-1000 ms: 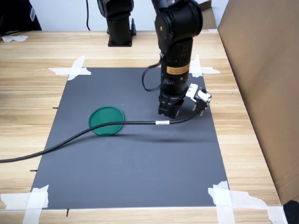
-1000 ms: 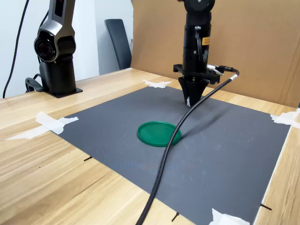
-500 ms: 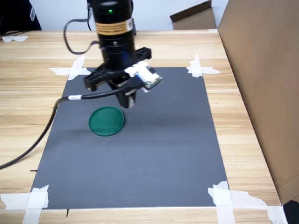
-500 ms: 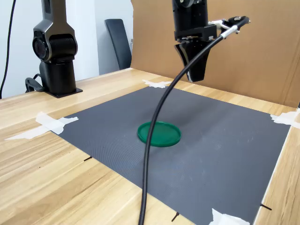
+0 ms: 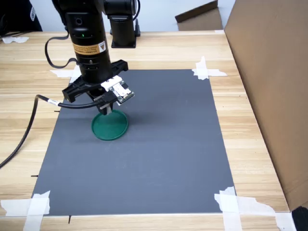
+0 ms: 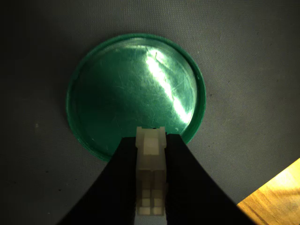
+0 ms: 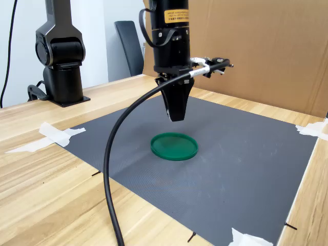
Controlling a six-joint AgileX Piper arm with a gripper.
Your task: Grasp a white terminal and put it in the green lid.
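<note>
The green lid (image 5: 110,125) lies flat on the grey mat, left of the mat's middle in the first exterior view. It also shows as a round rimmed disc in the wrist view (image 6: 136,91) and in the second exterior view (image 7: 174,146). My gripper (image 5: 107,112) points straight down and hovers a short way above the lid's near rim (image 7: 176,118). In the wrist view the gripper (image 6: 151,143) is shut on the white terminal (image 6: 151,157), a small blocky piece held upright between the two dark fingers (image 6: 123,183). The first exterior view shows the terminal's pale tip between the fingers.
The grey mat (image 5: 159,159) is taped to a wooden table with white masking-tape strips (image 5: 207,72) at its corners. A cardboard wall (image 5: 269,86) stands along the first exterior view's right. My own arm's black base (image 7: 61,66) stands behind. My black cable (image 7: 115,169) loops down to the table.
The arm has swung from the first exterior view's right side of the mat across to the left. It has come down over the green lid, still shut on the terminal.
</note>
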